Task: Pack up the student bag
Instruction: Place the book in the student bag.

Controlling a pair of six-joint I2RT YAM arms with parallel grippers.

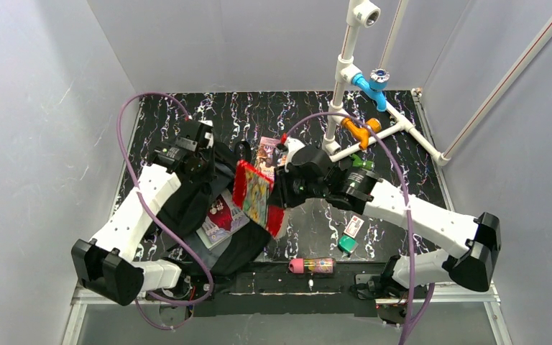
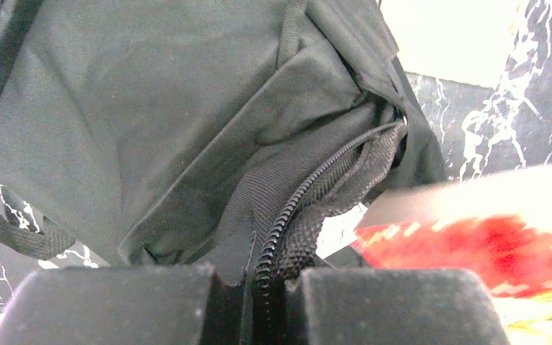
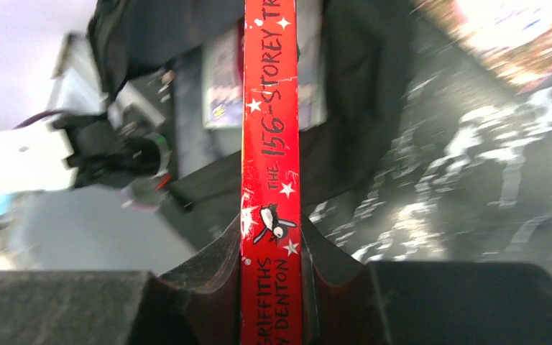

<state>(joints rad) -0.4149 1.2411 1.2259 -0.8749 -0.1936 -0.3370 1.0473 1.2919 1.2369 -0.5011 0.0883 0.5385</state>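
The left gripper (image 2: 259, 291) clamps the zipper edge (image 2: 309, 194) of the backpack (image 2: 151, 115) — likely to hold its mouth open. The right gripper (image 3: 272, 287) pinches the red book (image 3: 271, 108) by the spine — edge-first, apparently for sliding in.

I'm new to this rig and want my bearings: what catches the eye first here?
A red book stands out at centre, its spine pinched in the right gripper. Left of it lies the black bag, the left gripper shut on its zipper edge. At the far right stands a white pipe frame with a blue valve.
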